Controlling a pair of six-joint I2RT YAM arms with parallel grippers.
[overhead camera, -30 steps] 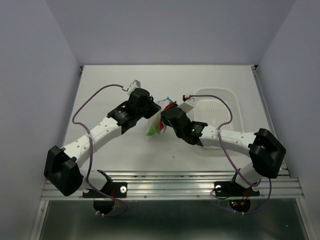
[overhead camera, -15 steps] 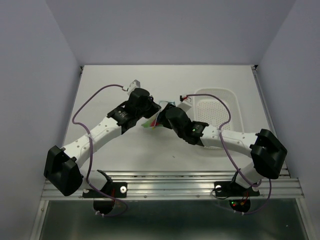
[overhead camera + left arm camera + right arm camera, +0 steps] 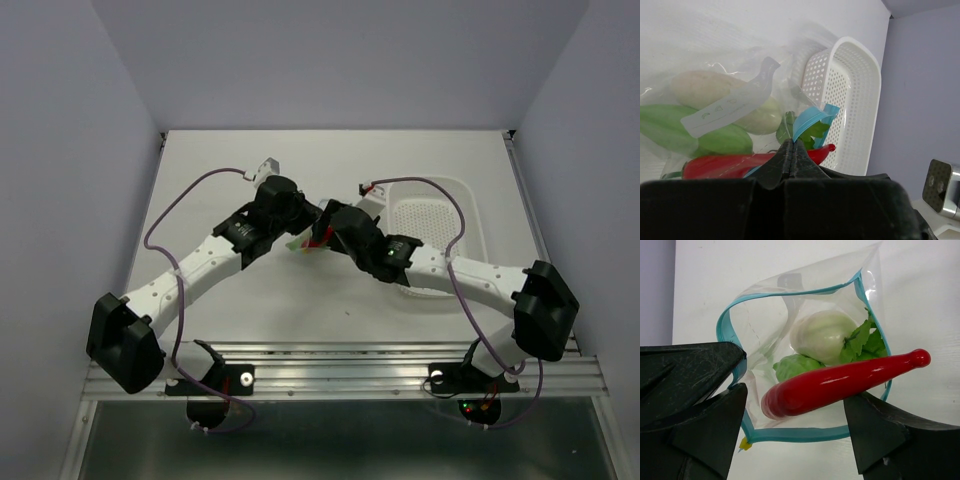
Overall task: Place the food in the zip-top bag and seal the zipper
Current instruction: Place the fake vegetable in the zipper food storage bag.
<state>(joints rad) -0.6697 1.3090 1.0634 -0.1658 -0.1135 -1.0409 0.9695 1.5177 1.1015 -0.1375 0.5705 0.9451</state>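
The clear zip-top bag (image 3: 765,315) lies with its mouth open, ringed by the light-blue zipper (image 3: 805,432). Inside it are the white radish (image 3: 822,335) and the green pod (image 3: 792,365). The red chili (image 3: 840,382) lies across the mouth, its tip poking past the rim. My right gripper (image 3: 795,394) stands open on either side of the chili without clamping it. My left gripper (image 3: 792,145) is shut on the zipper (image 3: 807,120) at the bag's edge. From above, both grippers (image 3: 300,222) (image 3: 322,228) meet over the bag (image 3: 303,243), which is mostly hidden.
A white perforated basket (image 3: 455,215) sits at the right, under my right forearm, and also appears as a basket (image 3: 850,100) beyond the bag. Purple cables loop over both arms. Bare white table lies at the left and near side.
My right gripper's jaws have spread wide and let go of the chili. That arm has shifted slightly right, and the bag now shows less from above.
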